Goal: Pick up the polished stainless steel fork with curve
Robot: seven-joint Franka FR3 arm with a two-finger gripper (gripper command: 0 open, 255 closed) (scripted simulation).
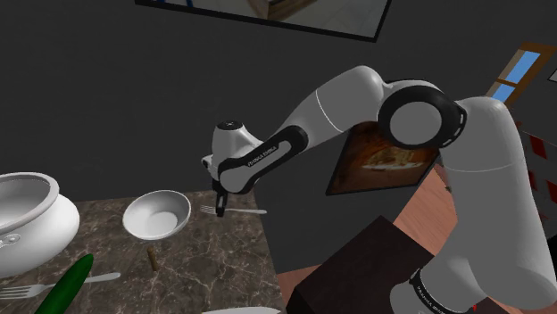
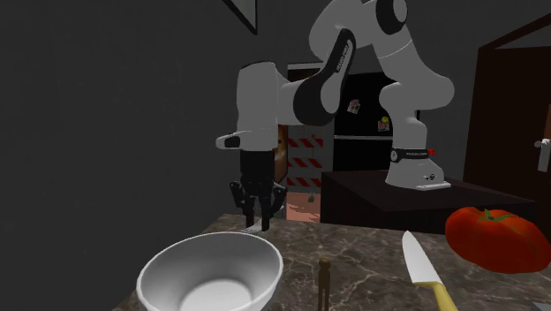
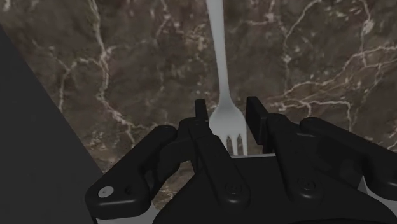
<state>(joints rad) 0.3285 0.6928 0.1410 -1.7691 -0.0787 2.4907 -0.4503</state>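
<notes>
The fork [image 3: 221, 57] lay flat on the marble table [image 1: 201, 263] near its edge, just beside the white bowl [image 1: 157, 214]. The gripper [image 3: 228, 113] stood over it, released, its 2 fingers [image 3: 201, 116] straddling the fork where handle widened into tines, not pinching. To my eye it wanted to sink right to the marble, stay centred and squeeze squarely; thin metal could skid or twist out.
</notes>
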